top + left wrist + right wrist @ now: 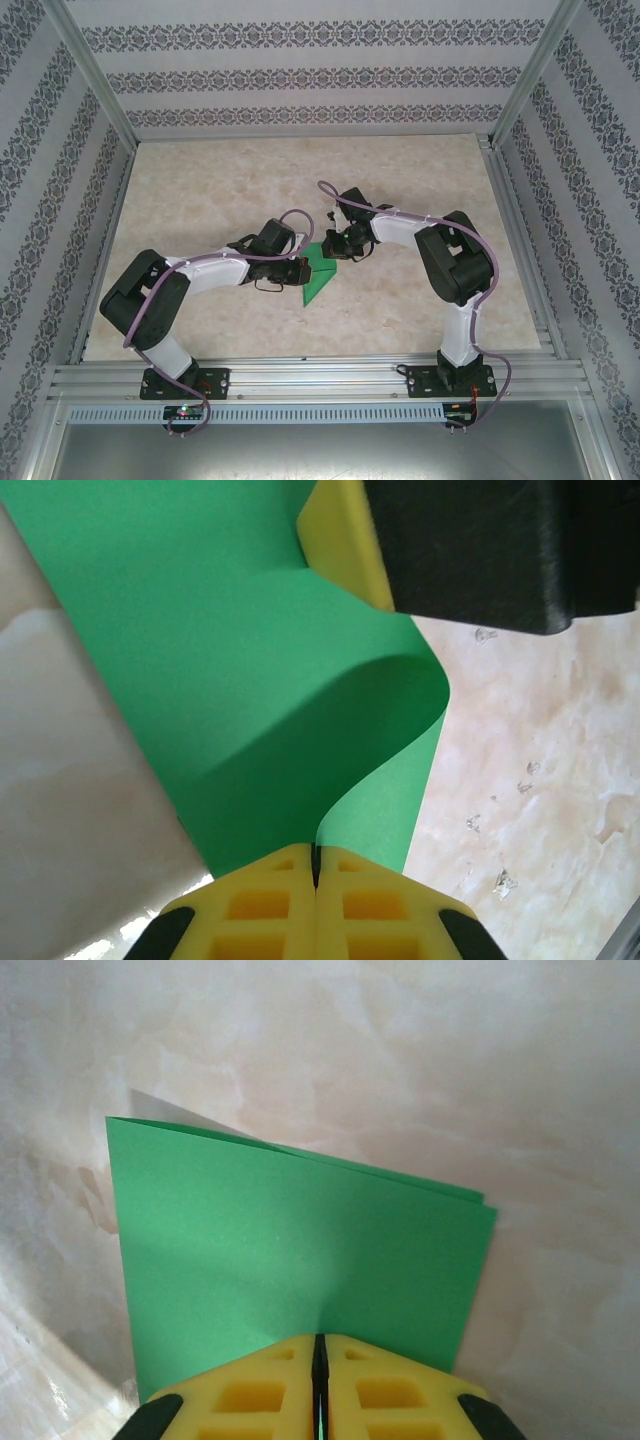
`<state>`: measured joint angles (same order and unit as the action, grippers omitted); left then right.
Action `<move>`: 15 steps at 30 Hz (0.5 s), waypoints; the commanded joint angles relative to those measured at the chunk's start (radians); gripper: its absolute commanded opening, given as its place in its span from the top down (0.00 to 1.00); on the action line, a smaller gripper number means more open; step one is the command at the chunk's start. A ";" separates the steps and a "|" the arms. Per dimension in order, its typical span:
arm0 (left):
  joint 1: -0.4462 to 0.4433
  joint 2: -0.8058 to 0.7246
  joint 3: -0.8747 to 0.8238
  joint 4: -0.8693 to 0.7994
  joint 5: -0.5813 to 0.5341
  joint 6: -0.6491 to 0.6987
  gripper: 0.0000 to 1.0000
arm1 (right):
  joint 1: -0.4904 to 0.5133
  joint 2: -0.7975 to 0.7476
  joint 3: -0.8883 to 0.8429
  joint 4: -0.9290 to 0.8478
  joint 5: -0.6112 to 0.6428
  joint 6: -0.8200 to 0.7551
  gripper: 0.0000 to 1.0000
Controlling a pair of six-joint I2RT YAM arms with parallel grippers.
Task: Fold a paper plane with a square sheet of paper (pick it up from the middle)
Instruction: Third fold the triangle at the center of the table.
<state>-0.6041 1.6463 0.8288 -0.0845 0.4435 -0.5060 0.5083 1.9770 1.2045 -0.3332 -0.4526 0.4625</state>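
Here, green paper point(300, 1250) (in right fingers point(250, 1395))

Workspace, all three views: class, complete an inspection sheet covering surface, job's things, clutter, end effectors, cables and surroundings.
Surface: marbled beige table; a few small shiny specks.
Job's things: green paper, folded, bulging between the two end effectors.
Clutter: nothing seen.
End effectors: left end effector shut on the paper's edge; right end effector shut on the paper too.
Cables: purple cable along each arm, looping near the wrists.
Surroundings: patterned walls, metal frame.
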 commanded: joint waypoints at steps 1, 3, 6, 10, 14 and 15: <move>0.013 0.018 0.016 -0.028 -0.010 0.007 0.99 | 0.001 0.033 0.007 -0.051 0.049 -0.026 0.90; 0.013 0.029 0.022 -0.034 -0.011 0.006 0.99 | 0.002 0.031 0.004 -0.052 0.050 -0.023 0.89; 0.013 0.039 0.022 -0.033 -0.014 0.000 0.99 | 0.002 0.036 0.004 -0.053 0.052 -0.017 0.89; 0.013 0.046 0.020 -0.033 -0.048 -0.006 0.99 | 0.007 0.038 0.001 -0.052 0.053 -0.012 0.89; 0.013 0.049 0.026 -0.022 -0.042 -0.003 0.99 | 0.009 0.038 -0.003 -0.054 0.060 -0.011 0.89; 0.013 0.049 0.030 -0.021 -0.042 0.000 0.99 | 0.009 0.037 -0.006 -0.054 0.060 -0.011 0.89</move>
<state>-0.6006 1.6875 0.8299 -0.0940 0.4141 -0.5064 0.5087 1.9778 1.2053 -0.3340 -0.4519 0.4637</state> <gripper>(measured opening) 0.068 0.109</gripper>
